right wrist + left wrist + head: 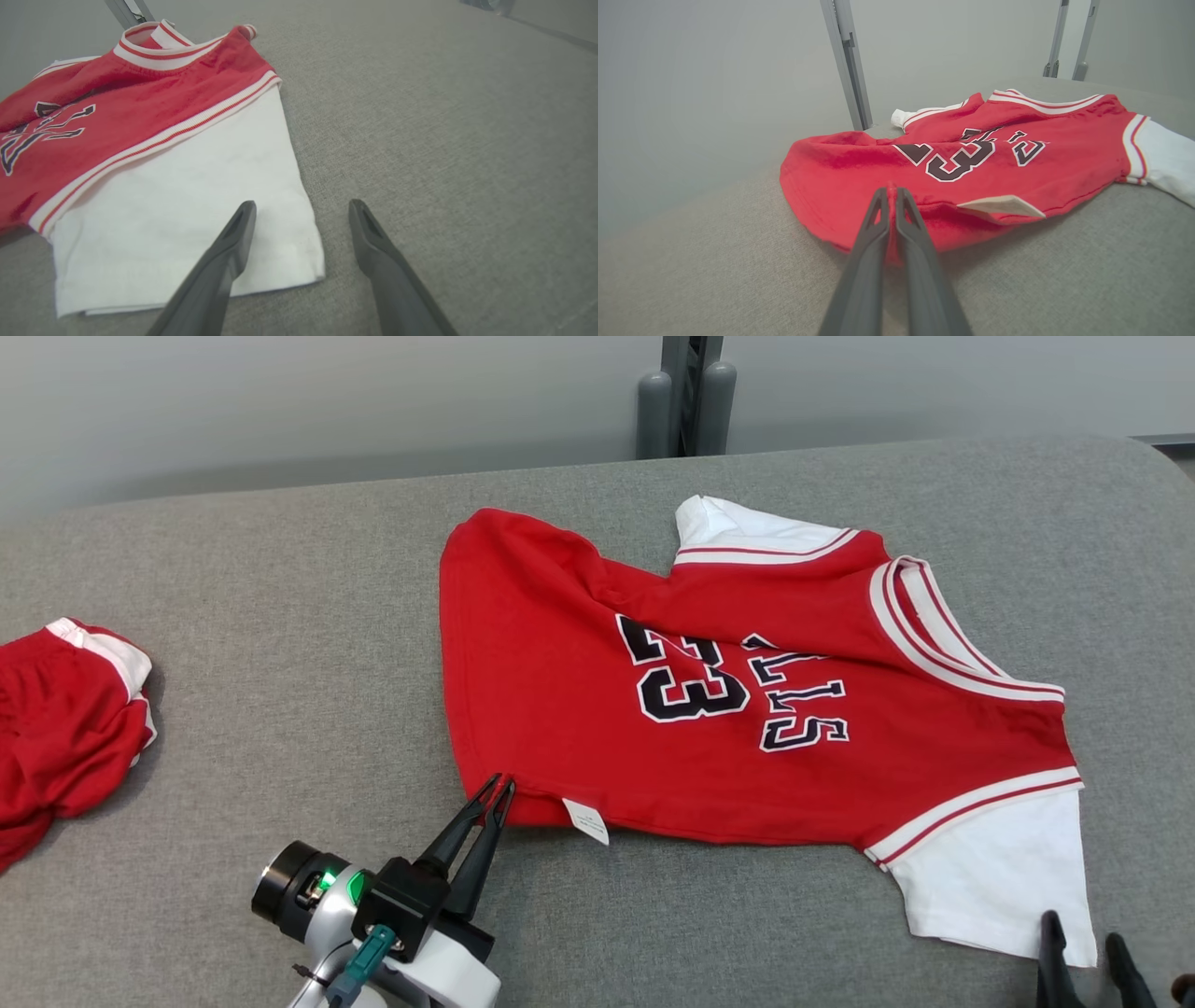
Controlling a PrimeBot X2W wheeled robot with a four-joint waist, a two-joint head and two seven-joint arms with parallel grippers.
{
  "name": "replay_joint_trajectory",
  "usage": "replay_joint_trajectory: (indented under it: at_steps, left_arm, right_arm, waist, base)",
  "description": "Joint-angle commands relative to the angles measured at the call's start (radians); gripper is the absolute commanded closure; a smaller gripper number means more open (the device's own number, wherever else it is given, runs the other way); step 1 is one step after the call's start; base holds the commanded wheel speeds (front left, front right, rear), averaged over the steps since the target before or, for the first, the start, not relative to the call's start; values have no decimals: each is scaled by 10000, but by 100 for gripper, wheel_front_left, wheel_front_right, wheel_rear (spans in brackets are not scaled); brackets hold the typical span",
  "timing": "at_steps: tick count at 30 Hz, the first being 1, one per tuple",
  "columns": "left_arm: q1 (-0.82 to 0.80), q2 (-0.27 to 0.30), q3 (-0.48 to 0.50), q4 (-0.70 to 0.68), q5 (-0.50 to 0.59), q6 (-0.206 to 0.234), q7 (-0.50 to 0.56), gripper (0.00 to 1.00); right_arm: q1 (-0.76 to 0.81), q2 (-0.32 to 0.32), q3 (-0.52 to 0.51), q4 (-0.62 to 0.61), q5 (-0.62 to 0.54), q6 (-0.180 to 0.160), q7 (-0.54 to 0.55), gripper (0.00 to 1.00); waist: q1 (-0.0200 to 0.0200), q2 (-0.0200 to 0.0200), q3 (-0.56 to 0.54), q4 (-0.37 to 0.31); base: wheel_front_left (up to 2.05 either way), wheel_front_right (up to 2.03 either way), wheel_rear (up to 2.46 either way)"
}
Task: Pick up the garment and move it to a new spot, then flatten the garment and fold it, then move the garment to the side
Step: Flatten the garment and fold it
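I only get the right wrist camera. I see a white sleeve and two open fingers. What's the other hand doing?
Observer: The left gripper is shut on the red bottom hem of the jersey, near its corner.
Operator: Is anything else by that hand?
Observer: A small white label sticks out of the hem, right beside the gripper.
Operator: Are there more clothes?
Observer: Yes, a second red garment lies crumpled at the far left of the grey surface, apart from the jersey.
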Motion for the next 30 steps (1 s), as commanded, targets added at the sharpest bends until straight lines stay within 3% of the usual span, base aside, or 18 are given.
replay_joint_trajectory:
  at_steps: [1,7,8,9,10,15,30]
  left_arm:
    - [-58,46,65,-45,-3,47,-34,100]
    - [-140,19,151,-11,-35,10,-35,100]
    - [-147,15,158,-7,-30,6,-35,100]
    - [-160,2,162,-5,-25,0,-35,100]
    - [-166,-12,163,-4,-21,-6,-35,100]
    - [-214,-54,232,-39,-47,-9,-35,100]
    - [-226,-64,671,-895,-90,60,-35,100]
  right_arm:
    - [-51,-34,76,206,72,1,-10,0]
    - [-164,-1,400,781,172,3,38,0]
    - [-194,5,429,781,231,3,38,13]
    - [-227,7,447,790,276,3,38,64]
    - [-270,21,487,781,299,3,38,100]
    - [-301,-9,639,342,410,7,24,100]
    - [-1052,-231,1030,-3296,-221,4,258,100]
  waist:
    - [0,0,13,10]
    - [0,0,84,52]
    - [0,0,96,55]
    - [0,0,107,64]
    - [0,0,114,73]
    - [0,0,125,122]
    - [0,0,-268,90]
  base:
    - [0,0,0]
    - [0,0,0]
    - [0,0,0]
    - [0,0,0]
    - [0,0,0]
    - [0,0,0]
    - [0,0,0]
